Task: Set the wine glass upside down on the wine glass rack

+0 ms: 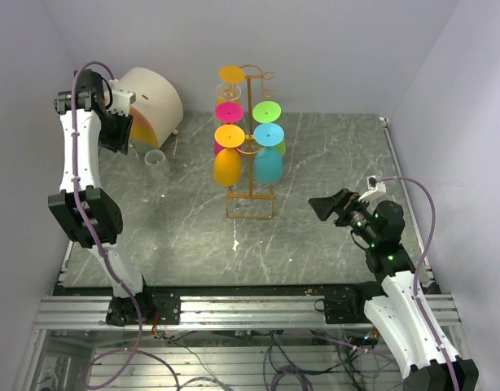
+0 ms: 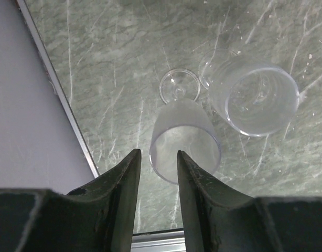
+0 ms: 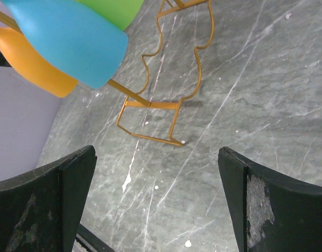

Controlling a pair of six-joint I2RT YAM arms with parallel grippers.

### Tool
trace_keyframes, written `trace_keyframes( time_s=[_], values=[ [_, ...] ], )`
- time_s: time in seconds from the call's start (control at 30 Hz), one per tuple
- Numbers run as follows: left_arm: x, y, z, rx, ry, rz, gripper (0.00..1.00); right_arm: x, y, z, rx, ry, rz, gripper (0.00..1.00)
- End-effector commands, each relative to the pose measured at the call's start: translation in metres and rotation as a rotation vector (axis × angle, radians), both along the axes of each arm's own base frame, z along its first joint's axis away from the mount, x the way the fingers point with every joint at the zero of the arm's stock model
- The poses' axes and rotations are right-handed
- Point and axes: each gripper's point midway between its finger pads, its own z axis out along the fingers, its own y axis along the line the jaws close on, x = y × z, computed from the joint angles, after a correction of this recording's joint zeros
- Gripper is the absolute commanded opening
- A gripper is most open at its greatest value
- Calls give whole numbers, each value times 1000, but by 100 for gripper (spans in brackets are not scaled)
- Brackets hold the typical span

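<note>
Jaws narrow on left gripper above clear stemmed wine glass at edge of grey marble table; right gripper wide before orange wire rack.

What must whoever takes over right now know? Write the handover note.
Left gripper: partly open, jaws apparently astride the near rim of the clear wine glass, not clamped.
Right gripper: wide open, empty, above the table near the rack.
Coloured glasses hang upside down on the rack.
Done: nothing for the clear wine glass, upright beside a second clear glass.
Left: grip, lift, invert, hang.
</note>
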Motion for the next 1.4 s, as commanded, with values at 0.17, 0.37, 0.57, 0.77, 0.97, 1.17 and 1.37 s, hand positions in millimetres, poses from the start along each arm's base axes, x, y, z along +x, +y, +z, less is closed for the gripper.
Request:
trace_keyframes(
  time_s=[0.17, 0.37, 0.57, 0.77, 0.97, 1.17, 1.37],
  values=[
    [20, 21, -7, 74, -43, 71, 44, 2, 9, 16, 39, -28, 48, 100],
    [18, 18, -16, 63, -22, 64, 41, 4, 9, 15, 38, -28, 49, 100],
    [12, 15, -26, 44, 0, 57, 36, 6, 10, 13, 36, -21, 53, 100],
    [10, 10, -32, 22, 20, 47, 8, 5, 11, 14, 34, -26, 57, 100],
    [0, 2, -6, 3, -12, 30, 7, 0, 11, 28, 22, -46, 68, 100],
    [-20, -19, 101, 103, -242, -16, 7, -10, 11, 70, 24, -114, 80, 100],
    [-52, -35, 183, 193, -442, -10, 7, -28, 24, 120, 115, -187, 167, 100]
  ],
)
